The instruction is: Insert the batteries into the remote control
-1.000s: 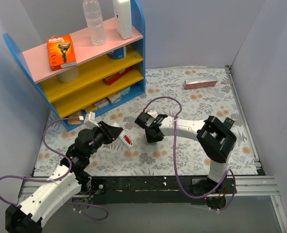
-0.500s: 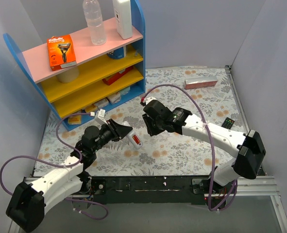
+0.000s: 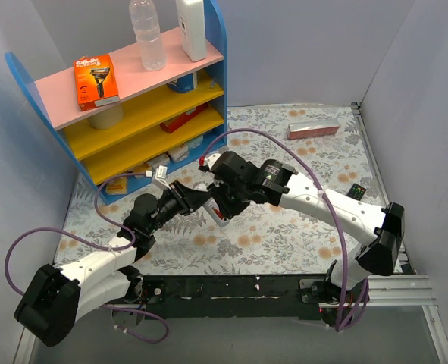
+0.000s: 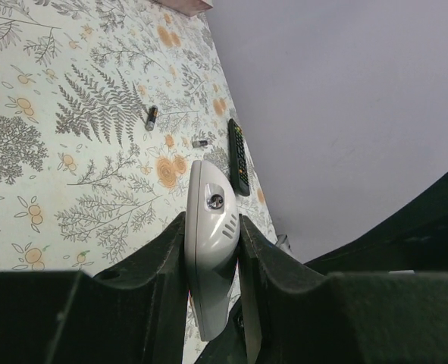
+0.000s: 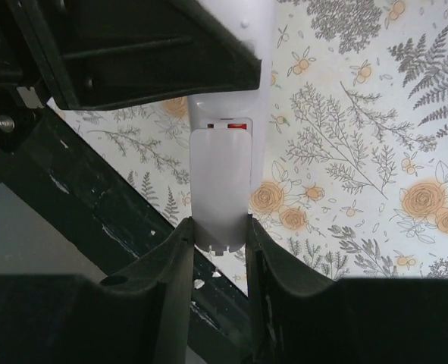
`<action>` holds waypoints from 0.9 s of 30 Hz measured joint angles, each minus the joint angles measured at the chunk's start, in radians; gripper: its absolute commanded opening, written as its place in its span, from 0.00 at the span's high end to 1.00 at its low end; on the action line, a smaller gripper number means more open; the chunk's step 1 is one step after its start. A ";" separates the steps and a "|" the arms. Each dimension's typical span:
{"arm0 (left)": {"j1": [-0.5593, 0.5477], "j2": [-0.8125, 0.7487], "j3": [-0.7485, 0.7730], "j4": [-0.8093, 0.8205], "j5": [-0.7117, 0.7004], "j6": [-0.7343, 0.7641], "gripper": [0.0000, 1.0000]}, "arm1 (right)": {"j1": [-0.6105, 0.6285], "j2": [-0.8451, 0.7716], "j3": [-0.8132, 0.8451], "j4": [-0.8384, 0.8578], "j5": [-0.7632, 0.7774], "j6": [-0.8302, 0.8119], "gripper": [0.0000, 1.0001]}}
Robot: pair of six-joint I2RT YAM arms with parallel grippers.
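My left gripper (image 4: 211, 220) is shut on a white remote control (image 4: 210, 258), seen edge-on between its fingers and held above the table. In the right wrist view my right gripper (image 5: 219, 221) is shut on a white battery cover (image 5: 221, 178) that lines up with the remote's body (image 5: 227, 106). A red bit (image 5: 237, 126) shows at the seam between them. From above, the two grippers meet at the remote (image 3: 216, 214) near the table's middle. Two small batteries (image 4: 151, 117) (image 4: 200, 142) lie loose on the floral mat.
A black remote (image 3: 356, 191) (image 4: 239, 155) lies by the right wall. A pink box (image 3: 312, 129) sits at the back. The blue shelf unit (image 3: 133, 114) with bottles and boxes fills the back left. The table's black front edge (image 5: 95, 189) is close under my right gripper.
My left gripper has carried the white remote to the right. My right arm has swung left, bringing its gripper to the remote's end.
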 measured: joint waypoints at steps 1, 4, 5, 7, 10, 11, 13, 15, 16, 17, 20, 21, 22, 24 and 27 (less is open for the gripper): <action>0.000 0.004 0.000 0.010 0.001 -0.004 1.00 | 0.004 0.011 0.008 -0.015 -0.007 -0.003 0.87; 0.000 0.011 0.000 0.039 0.007 -0.012 1.00 | 0.010 0.037 0.016 -0.045 -0.018 -0.011 0.87; 0.000 0.013 0.000 0.047 0.008 -0.015 1.00 | 0.011 0.045 0.017 -0.057 -0.021 -0.014 0.87; 0.000 0.015 -0.001 0.059 0.010 -0.019 1.00 | 0.012 0.059 0.021 -0.078 -0.026 -0.017 0.87; 0.000 0.016 -0.001 0.069 0.011 -0.020 1.00 | 0.012 0.072 0.026 -0.096 -0.025 -0.018 0.87; 0.000 0.016 -0.001 0.071 0.012 -0.020 1.00 | 0.012 0.075 0.028 -0.097 -0.024 -0.018 0.87; 0.000 0.016 -0.001 0.072 0.012 -0.019 1.00 | 0.012 0.075 0.030 -0.100 -0.019 -0.018 0.87; 0.000 0.016 -0.001 0.073 0.015 -0.020 1.00 | 0.012 0.075 0.038 -0.103 -0.013 -0.018 0.87; 0.000 0.016 -0.001 0.073 0.015 -0.020 1.00 | 0.013 0.075 0.043 -0.104 -0.009 -0.018 0.87; 0.000 0.015 -0.001 0.072 0.015 -0.019 1.00 | 0.013 0.076 0.049 -0.105 -0.006 -0.018 0.87; 0.000 0.012 -0.001 0.066 0.015 -0.019 1.00 | 0.014 0.081 0.068 -0.105 0.000 -0.020 0.87; 0.000 0.010 -0.001 0.063 0.015 -0.019 1.00 | 0.014 0.082 0.072 -0.105 0.003 -0.021 0.87; 0.000 0.010 -0.001 0.062 0.015 -0.019 1.00 | 0.016 0.084 0.075 -0.105 0.006 -0.022 0.87; 0.000 0.007 -0.001 0.057 0.015 -0.018 1.00 | 0.018 0.088 0.079 -0.105 0.011 -0.026 0.87; 0.000 0.002 -0.001 0.051 0.015 -0.017 1.00 | 0.019 0.097 0.079 -0.106 0.013 -0.030 0.88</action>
